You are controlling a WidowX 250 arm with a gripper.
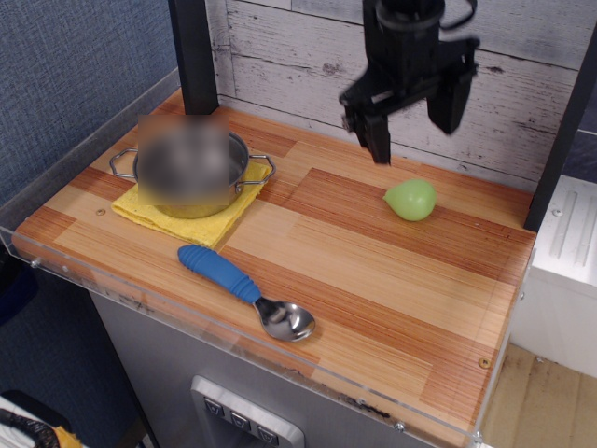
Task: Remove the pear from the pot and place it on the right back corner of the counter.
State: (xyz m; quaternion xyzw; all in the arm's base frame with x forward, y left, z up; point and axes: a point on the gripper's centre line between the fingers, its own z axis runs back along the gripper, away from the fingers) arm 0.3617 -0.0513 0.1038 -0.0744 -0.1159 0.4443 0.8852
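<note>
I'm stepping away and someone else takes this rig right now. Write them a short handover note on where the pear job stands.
Gripper: open, empty, raised above the back of the counter, not touching anything.
Pear: out of the pot, lying on its side on the wood near the right back corner, below the gripper and free of it.
Pot: at the left back, on a yellow cloth; its inside is blurred, so contents cannot be told.
Spoon: blue-handled, near the front edge, not part of the job.
Done: pear removed and set down.
Left: apparently nothing but parking the arm.
</note>
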